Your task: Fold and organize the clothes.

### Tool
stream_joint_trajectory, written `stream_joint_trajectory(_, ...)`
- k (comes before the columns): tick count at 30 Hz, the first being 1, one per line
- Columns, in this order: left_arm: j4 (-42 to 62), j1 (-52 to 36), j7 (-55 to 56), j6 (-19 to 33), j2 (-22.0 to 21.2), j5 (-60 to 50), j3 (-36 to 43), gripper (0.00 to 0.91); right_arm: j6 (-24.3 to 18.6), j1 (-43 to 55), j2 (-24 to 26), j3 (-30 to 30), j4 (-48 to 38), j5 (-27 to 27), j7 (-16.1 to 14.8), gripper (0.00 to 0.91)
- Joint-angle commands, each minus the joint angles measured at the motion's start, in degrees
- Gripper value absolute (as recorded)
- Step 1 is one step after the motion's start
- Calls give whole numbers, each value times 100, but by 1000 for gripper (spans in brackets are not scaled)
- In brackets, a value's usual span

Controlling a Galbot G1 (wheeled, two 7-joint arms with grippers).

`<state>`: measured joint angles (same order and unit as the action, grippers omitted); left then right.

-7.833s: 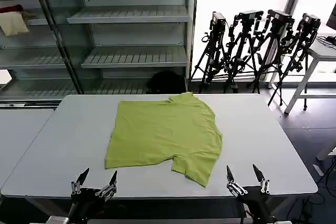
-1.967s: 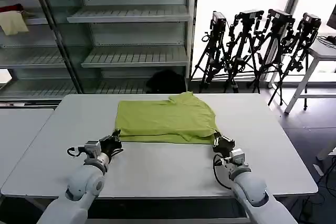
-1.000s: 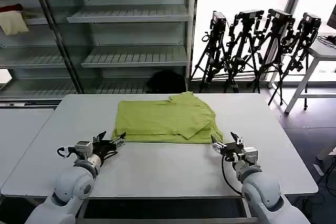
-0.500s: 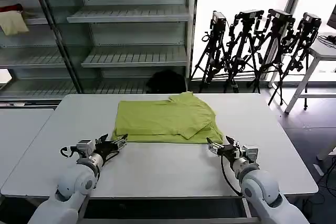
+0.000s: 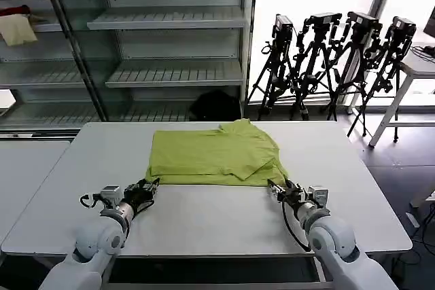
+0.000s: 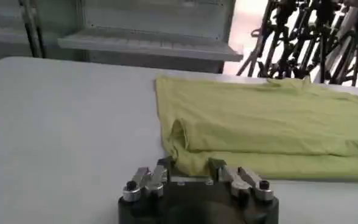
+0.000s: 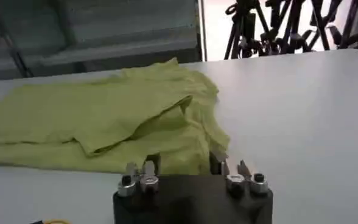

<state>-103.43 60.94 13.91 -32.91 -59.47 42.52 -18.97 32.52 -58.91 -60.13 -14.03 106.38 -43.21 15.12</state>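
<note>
Nearest the body, both arms low over the front of the white surface (image 5: 204, 215): left gripper (image 5: 148, 189) with fingers apart, empty, aimed at the near-left corner of the lime-green T-shirt (image 5: 214, 155) and just short of it; right gripper (image 5: 280, 191) likewise spread and holding nothing, just beside the near-right corner, where a sleeve flap lies doubled over. From the wrist cameras, the same: left gripper (image 6: 190, 174) straddling the rumpled corner of the T-shirt (image 6: 258, 125), right gripper (image 7: 183, 164) facing the bunched hem of the T-shirt (image 7: 106, 115), neither visibly pinching cloth. Farther out, at mid-surface, the garment already folded once, front to back, into a wide band; judged about a third done, with side folds and a final tidy stack left. Against 7.8 s ago: then spread flat and both grippers parked at the near edge; now halved. Against 2.0 s ago: then at the fold's front edge; against half a second ago, edged slightly closer to the corners. Beyond the surface, bare shelves (image 5: 170, 18) and a row of tripods (image 5: 333, 66).
</note>
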Motion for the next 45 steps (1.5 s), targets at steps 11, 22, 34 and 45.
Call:
stream_joint_trajectory(11, -175, 18, -212, -13, 225, -100, 74, 0, 59, 47, 234, -20, 315, -71, 52, 0)
stream_joint_trajectory(22, -1221, 726, 199, -18, 641, 55, -246, 0, 68, -555, 842, -131, 1201, -256, 9, 0)
stream_joint_trajectory(34, -2577, 2535, 852, -13, 679, -90, -769, 0, 70, -1837, 1407, -475, 2386, -292, 45, 0)
stream_joint_trajectory(45, -3820, 3866, 1606, -23, 621, -556, -778, 151, 68, -2869, 1707, -809, 2940, -248, 108, 0)
